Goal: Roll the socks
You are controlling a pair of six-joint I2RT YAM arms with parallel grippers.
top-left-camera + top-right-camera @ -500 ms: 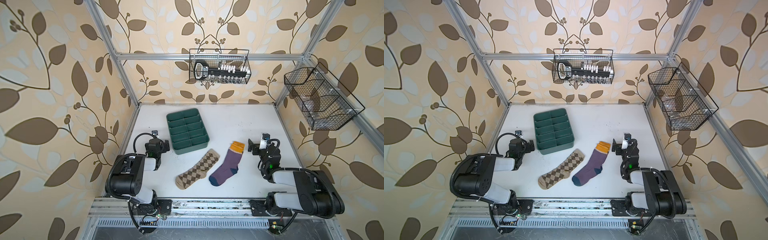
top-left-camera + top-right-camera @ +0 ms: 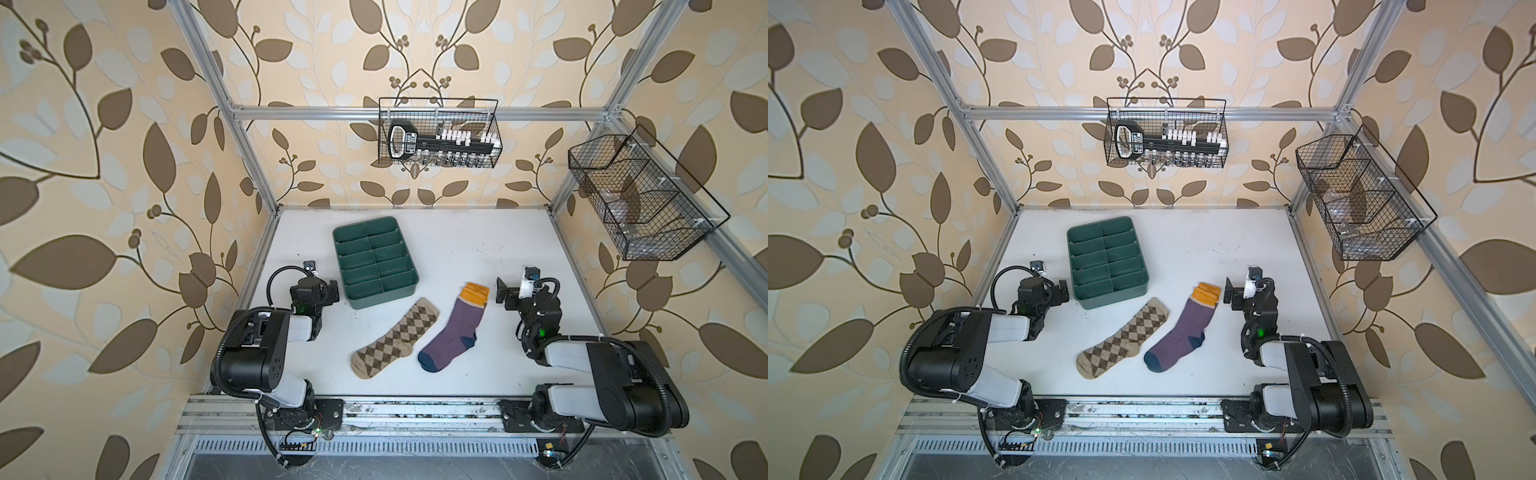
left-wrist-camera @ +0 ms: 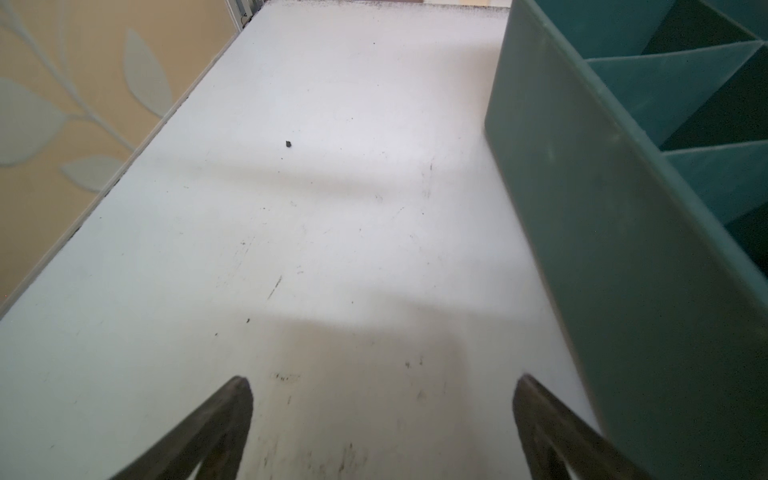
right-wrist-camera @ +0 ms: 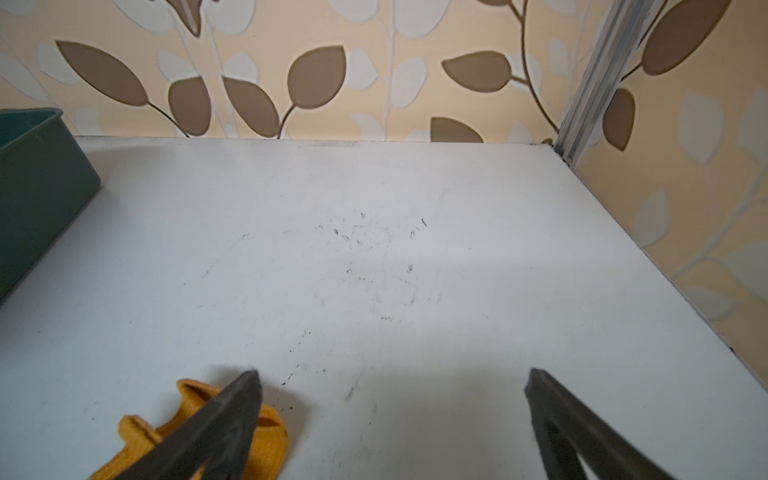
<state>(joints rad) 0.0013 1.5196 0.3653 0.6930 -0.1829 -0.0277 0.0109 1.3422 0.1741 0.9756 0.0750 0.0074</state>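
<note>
1. Nothing visibly shifts versus half a second back; both arms sit parked.
2. Left gripper (image 3: 382, 382) and right gripper (image 4: 392, 378) gape fully and hold nothing.
3. Tan sock (image 2: 395, 338) and purple sock (image 2: 453, 332) lie flat side by side mid-table, unrolled.
4. Risk: the right gripper sits close to the orange cuff (image 4: 270, 444); pinching one layer would likely drag the sock, not roll it.

You look down on a scuffed white tabletop (image 2: 457, 249), walled with beige leaf-patterned wallpaper (image 2: 104, 208) inside an aluminium frame (image 2: 311, 113). A wire basket (image 2: 438, 99) hangs on the far rail, a second basket (image 2: 648, 245) on the right.
</note>
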